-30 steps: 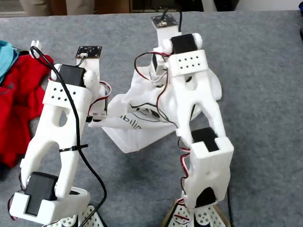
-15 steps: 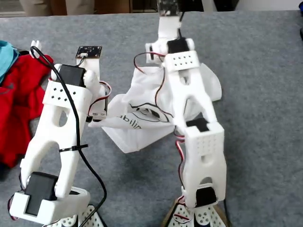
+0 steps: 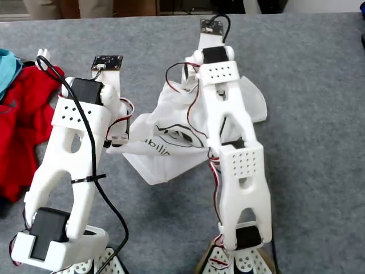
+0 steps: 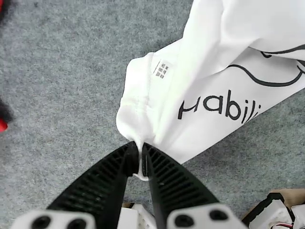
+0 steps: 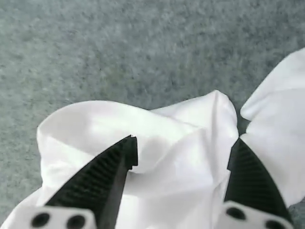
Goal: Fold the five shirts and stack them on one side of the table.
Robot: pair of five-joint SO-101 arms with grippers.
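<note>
Locate the white shirt (image 3: 165, 151) crumpled at the middle of the tabletop (image 3: 319, 114), print side up, not yet folded. Note the left gripper (image 4: 139, 151) closed tight on a fold of the shirt's edge, on the side bearing the sewn-in label (image 4: 164, 69) and facing the tabletop's left edge. Read this pinch as an anchor, probably meant to pin that edge or draw it outward for spreading. Note the right gripper (image 5: 183, 143) spread wide, holding nothing, poised just above a raised fold on the shirt's far side. Read this stance as preparation for a second grasp opposite the first, to tension the cloth between two points. Expect flattening before any fold. Find the red shirt (image 3: 23, 125) heaped at the left edge, with a teal shirt (image 3: 4, 63) touching it toward the far-left corner. Take both as waiting stock, kept well apart from the working area. Rate progress as early, with none of these three folded.
</note>
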